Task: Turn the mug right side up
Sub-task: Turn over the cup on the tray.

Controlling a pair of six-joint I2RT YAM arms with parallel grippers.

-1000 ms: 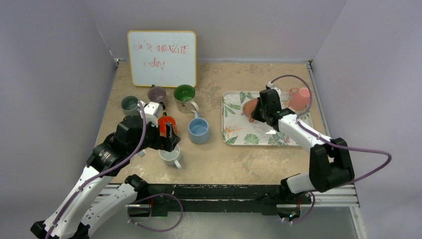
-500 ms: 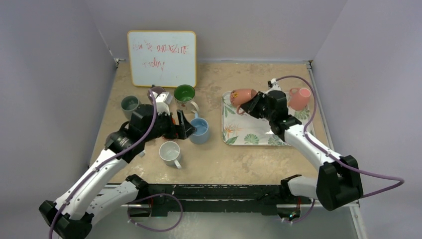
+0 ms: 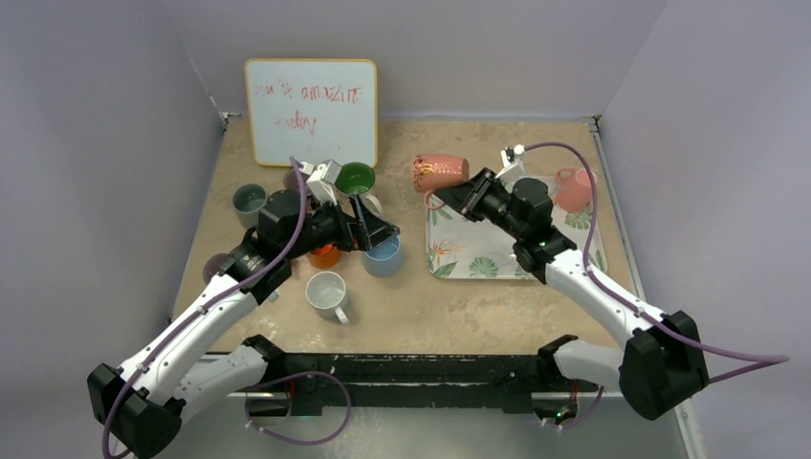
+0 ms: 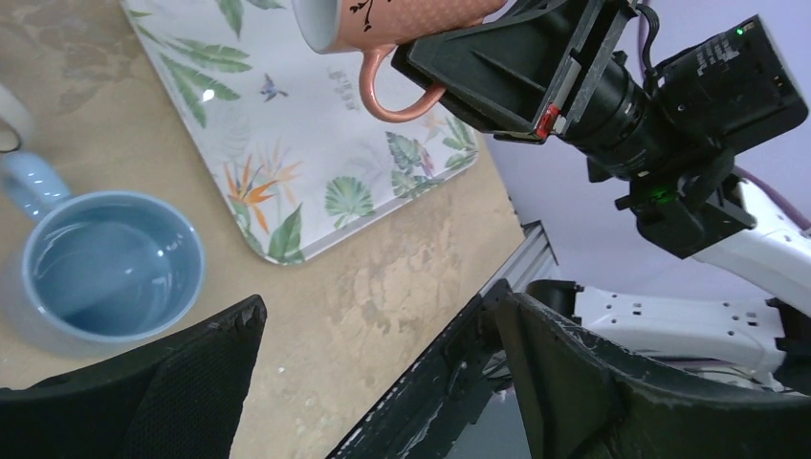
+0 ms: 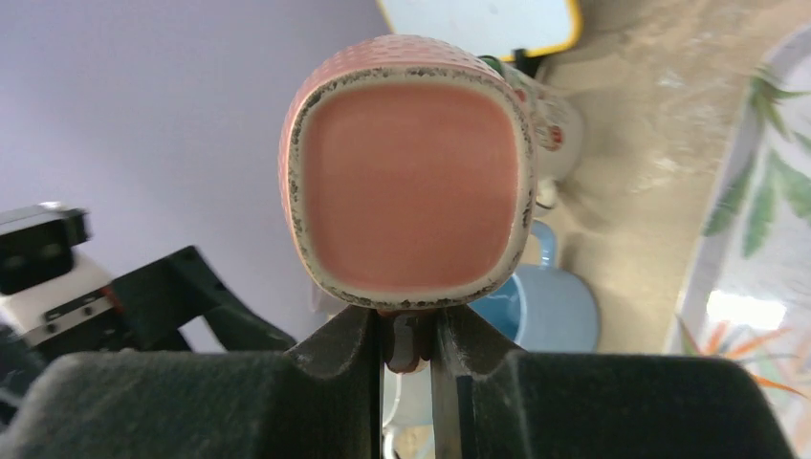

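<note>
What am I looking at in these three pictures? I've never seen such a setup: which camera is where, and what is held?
Two robot arms are bolted at the near edge of a table. The wide picture looks down from above and behind them; the other two come from a camera on each wrist. On the table are a whiteboard, several upright mugs, including a blue mug, and a leaf-patterned tray. The right arm's fingers pinch the handle of a pink mug, held sideways in the air with its base facing that wrist's camera. The left arm's fingers are spread open and empty, near the blue mug.
</note>
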